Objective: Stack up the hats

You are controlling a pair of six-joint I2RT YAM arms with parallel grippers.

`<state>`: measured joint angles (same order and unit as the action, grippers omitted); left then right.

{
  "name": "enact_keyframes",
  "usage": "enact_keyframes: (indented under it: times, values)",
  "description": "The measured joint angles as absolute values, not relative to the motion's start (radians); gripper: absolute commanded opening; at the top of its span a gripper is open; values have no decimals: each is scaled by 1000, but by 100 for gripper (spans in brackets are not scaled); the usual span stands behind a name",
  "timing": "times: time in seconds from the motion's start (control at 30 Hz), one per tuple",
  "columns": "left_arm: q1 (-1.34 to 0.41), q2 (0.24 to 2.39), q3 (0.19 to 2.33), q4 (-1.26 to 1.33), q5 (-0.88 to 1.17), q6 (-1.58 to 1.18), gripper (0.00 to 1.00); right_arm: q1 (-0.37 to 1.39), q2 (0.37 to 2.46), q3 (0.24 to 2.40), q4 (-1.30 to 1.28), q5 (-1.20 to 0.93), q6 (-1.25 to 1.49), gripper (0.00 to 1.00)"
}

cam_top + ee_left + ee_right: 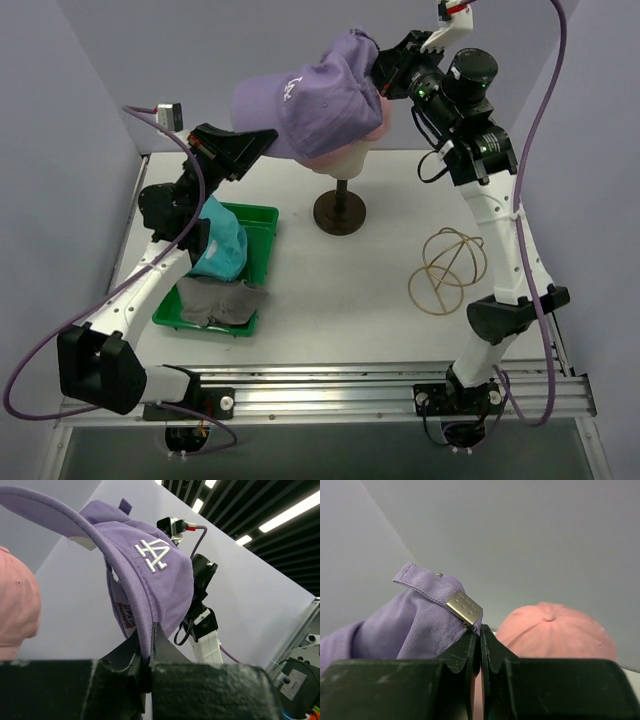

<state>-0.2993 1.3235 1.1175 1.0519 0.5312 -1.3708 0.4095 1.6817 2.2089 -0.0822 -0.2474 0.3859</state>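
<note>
The lavender cap with a white logo hangs in the air, tilted, just over the pink cap that sits on the mannequin head. My left gripper is shut on the lavender cap's lower rim, on its left side. My right gripper is shut at the cap's back strap by the metal buckle. The pink cap shows right behind those jaws, and it also appears as the pink cap in the left wrist view. A teal bucket hat and a grey bucket hat lie in the green tray.
The mannequin head stands on a dark round stand at the table's middle back. A gold wire frame lies on the table to the right, beside the right arm. The tray sits under the left arm.
</note>
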Motion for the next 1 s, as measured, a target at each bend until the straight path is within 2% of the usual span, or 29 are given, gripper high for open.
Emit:
enact_keyframes:
  times: [0.13, 0.23, 0.5, 0.57, 0.63, 1.0]
  values:
    - [-364, 1400, 1183, 1019, 437, -1297, 8, 342, 1809, 2313, -151, -274, 357, 0]
    - [-389, 1464, 1183, 1075, 374, -1294, 27, 312, 1845, 2288, -160, -293, 354, 0]
    - [-393, 1665, 1259, 1159, 374, -1300, 41, 250, 1882, 2287, -123, -377, 369, 0]
    - [-391, 1668, 1259, 1164, 390, -1292, 52, 240, 1882, 2292, -99, -400, 370, 0]
    - [-386, 1668, 1260, 1177, 407, -1285, 57, 237, 1881, 2293, -78, -418, 370, 0]
    - [-371, 1672, 1297, 1172, 444, -1248, 63, 175, 1892, 2369, -24, -517, 430, 0]
